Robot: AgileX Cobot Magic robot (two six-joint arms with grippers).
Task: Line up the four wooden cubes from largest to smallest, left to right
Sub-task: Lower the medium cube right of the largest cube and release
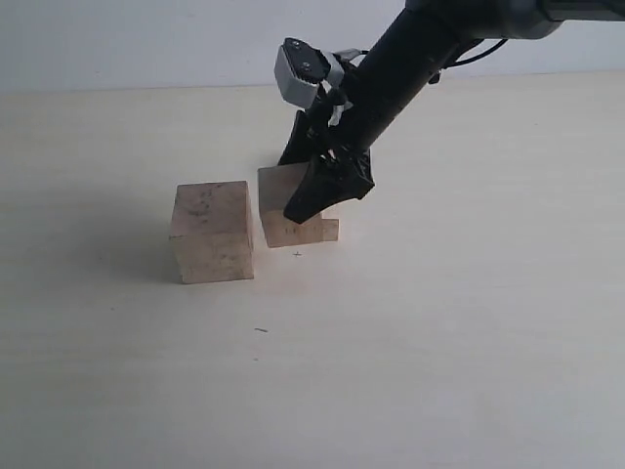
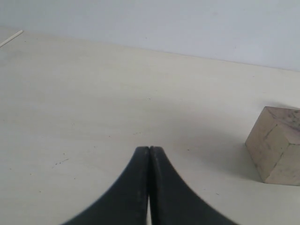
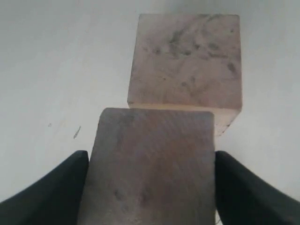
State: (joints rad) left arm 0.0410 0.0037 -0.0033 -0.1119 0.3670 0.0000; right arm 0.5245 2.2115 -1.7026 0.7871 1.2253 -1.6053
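Observation:
The largest wooden cube [image 1: 210, 232] stands on the table, left of centre. Just to its right is a slightly smaller cube [image 1: 276, 200], with a narrow gap between them. My right gripper [image 1: 291, 186] is shut on this smaller cube, one black finger on each of two opposite sides. The right wrist view shows the held cube [image 3: 150, 164] between the fingers [image 3: 51, 187], with the largest cube [image 3: 185, 65] beyond it. A corner of a smaller cube [image 1: 330, 231] peeks out behind the near finger. My left gripper [image 2: 149, 149] is shut on nothing, above bare table, with a cube [image 2: 276, 145] off to one side.
The pale table [image 1: 439, 342] stretches out around the cubes. A small dark speck [image 1: 261, 330] lies in front of them. A pale wall [image 1: 146, 39] runs along the far edge. The right arm [image 1: 410, 59] comes down from the upper right.

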